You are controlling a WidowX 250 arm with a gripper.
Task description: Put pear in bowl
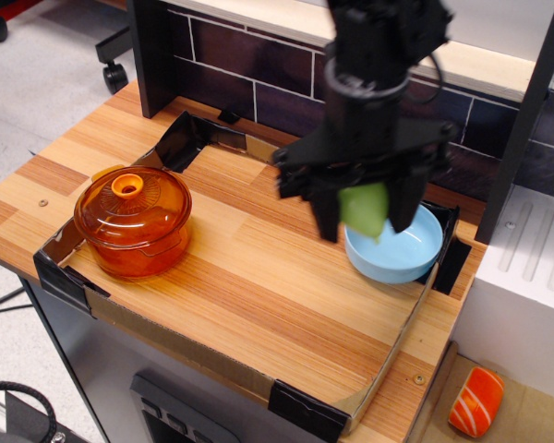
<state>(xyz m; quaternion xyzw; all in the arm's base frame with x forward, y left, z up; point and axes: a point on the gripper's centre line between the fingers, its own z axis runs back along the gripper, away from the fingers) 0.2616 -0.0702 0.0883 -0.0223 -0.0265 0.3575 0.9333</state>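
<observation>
My black gripper point(367, 210) hangs above the right side of the wooden table and is shut on the light-green pear point(365, 209), which sits between the two fingers with its narrow end pointing down. The light-blue bowl point(399, 257) stands at the table's right edge, directly below and slightly right of the pear. The pear is held in the air over the bowl's left rim, not touching it. Part of the bowl's far rim is hidden behind the gripper.
An orange translucent lidded pot point(133, 219) stands at the left front of the table. A low cardboard rim with black corners point(305, 413) borders the work area. An orange-and-white striped toy point(475, 401) lies lower right, off the table. A dark tiled wall point(258, 65) is behind.
</observation>
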